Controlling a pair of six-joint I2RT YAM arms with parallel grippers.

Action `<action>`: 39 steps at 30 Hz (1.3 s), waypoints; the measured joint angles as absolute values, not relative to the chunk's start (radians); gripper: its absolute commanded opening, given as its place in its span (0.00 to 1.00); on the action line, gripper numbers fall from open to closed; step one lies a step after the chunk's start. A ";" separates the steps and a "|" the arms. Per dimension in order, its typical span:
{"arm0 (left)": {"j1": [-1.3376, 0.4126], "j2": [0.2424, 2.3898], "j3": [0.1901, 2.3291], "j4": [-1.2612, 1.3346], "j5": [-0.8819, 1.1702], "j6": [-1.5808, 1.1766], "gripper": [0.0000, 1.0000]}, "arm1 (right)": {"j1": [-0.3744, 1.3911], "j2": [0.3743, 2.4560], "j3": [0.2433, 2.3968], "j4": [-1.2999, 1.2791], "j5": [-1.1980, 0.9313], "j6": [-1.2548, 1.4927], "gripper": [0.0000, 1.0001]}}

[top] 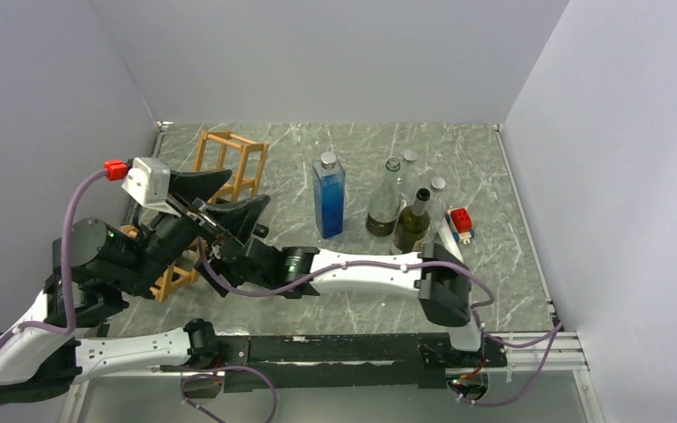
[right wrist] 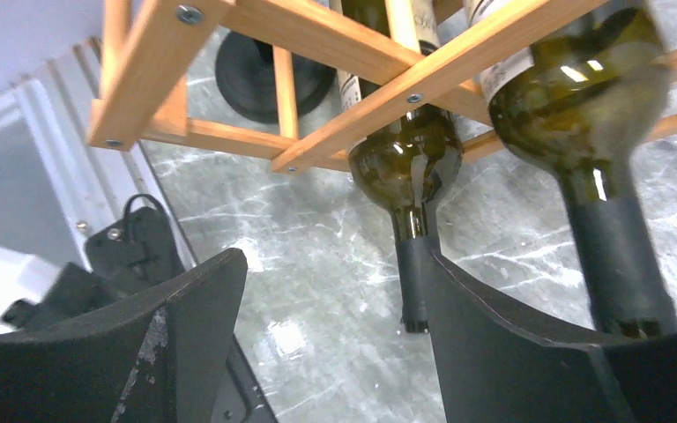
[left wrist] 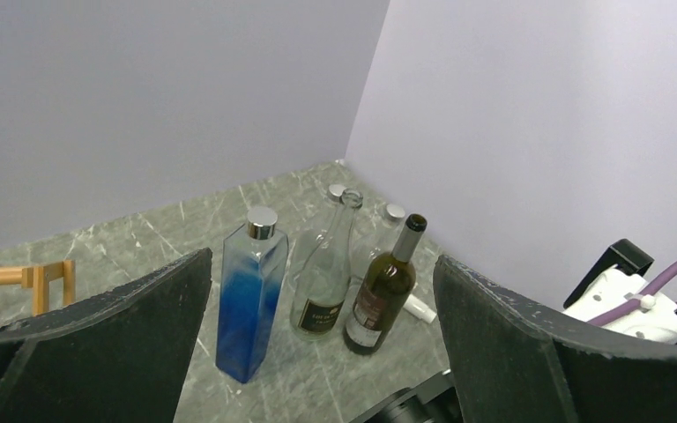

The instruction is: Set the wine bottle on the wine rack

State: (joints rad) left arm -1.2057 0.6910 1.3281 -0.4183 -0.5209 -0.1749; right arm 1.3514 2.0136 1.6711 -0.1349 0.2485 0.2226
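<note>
The wooden wine rack (top: 229, 159) stands at the left of the table, its near part hidden behind my arms. From the right wrist view, two dark green wine bottles (right wrist: 405, 163) (right wrist: 573, 106) lie in the wine rack (right wrist: 379, 113) with their necks pointing out. My right gripper (right wrist: 328, 264) is open just below them with nothing between its fingers; one bottle neck runs beside the right finger. In the top view the right gripper (top: 214, 256) sits at the rack's near side. My left gripper (top: 249, 187) (left wrist: 322, 264) hovers open over the rack, holding nothing.
At mid-table stand a blue square bottle (top: 329, 198) (left wrist: 249, 300), a clear bottle (top: 384, 207) (left wrist: 324, 282), a dark wine bottle (top: 412, 225) (left wrist: 381, 291) and two more clear ones behind. A small red and white block (top: 462, 220) lies to their right. Walls close in on three sides.
</note>
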 measured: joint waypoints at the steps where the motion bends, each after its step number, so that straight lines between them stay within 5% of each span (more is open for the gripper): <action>1: -1.206 0.691 1.334 -0.413 -0.521 -0.176 0.99 | 1.358 1.984 1.658 -0.133 0.254 0.230 0.77; 21: -1.206 0.682 1.262 -0.382 -0.567 -0.189 0.99 | 1.361 1.230 0.981 -0.290 0.499 0.517 0.73; 39: -1.206 0.702 1.051 -0.441 -0.568 -0.285 0.99 | 1.222 0.746 1.077 -0.760 0.858 0.524 0.80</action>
